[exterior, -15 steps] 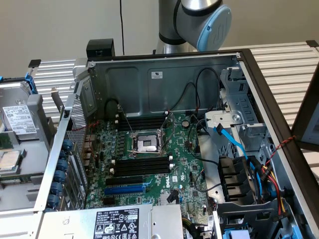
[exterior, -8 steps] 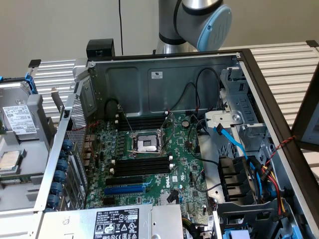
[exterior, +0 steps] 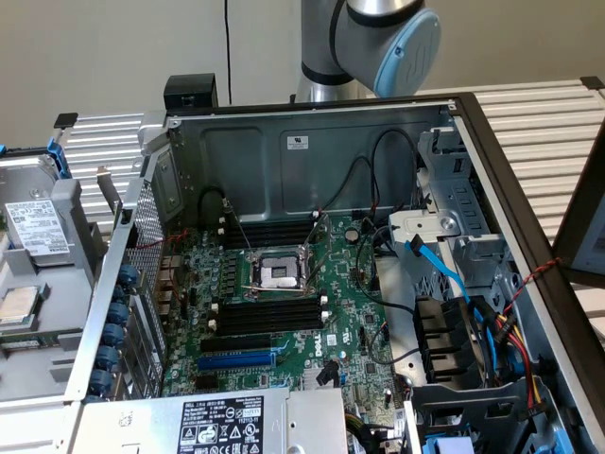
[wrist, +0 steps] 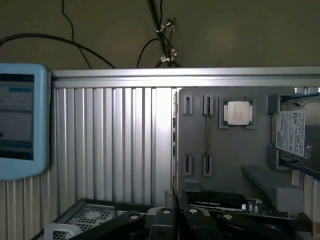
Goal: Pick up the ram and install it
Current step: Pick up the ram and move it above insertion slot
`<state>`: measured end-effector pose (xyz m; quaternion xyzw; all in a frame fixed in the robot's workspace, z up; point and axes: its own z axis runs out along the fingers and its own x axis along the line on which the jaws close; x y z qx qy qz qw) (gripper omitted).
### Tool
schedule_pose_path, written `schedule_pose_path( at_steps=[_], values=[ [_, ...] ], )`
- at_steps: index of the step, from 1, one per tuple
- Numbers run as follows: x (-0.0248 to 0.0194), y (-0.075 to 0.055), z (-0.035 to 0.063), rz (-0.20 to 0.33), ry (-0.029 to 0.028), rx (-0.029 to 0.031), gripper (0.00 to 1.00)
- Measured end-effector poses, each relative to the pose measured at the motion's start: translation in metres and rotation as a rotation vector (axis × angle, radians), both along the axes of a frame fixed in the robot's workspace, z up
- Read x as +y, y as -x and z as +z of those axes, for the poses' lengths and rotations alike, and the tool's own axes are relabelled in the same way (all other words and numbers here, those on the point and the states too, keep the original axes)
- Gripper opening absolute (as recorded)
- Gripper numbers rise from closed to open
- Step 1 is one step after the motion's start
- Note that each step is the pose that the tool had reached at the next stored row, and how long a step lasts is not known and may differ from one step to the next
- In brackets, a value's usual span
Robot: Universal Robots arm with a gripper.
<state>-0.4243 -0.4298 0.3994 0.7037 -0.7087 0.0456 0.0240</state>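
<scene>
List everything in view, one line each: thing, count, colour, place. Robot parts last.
computer case: one, grey, open, centre of the exterior view
motherboard: one, green, inside the case
processor socket: one, silver, mid-motherboard
memory slots: two banks, black, either side of the socket
blue slot: one, blue, beside the nearer bank
power supply: one, silver with a black label, at the case's near edge
data cable: one, blue, at the exterior view's right
slatted table: one, silver, under everything
tray: one, grey, on the table
processor chip: one, silver, in a tray pocket
hard drive: one, silver with a white label, in the tray
ram: apparently one, green, in the tray's slots beside the processor chip
robot arm: one, silver with a light-blue cap, behind the case
end effector: one, black, at the wrist view's bottom edge
</scene>
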Motion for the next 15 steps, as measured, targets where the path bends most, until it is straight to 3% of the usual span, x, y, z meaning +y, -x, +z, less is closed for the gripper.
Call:
schedule_pose_path(
  at_steps=[3,15],
  values=[
    [0.0,-0.007,0.0003,0.0,0.0002,0.0001,0.12],
    [0.0,-0.062,0.0069,0.0,0.0,0.0,0.12]
  ],
)
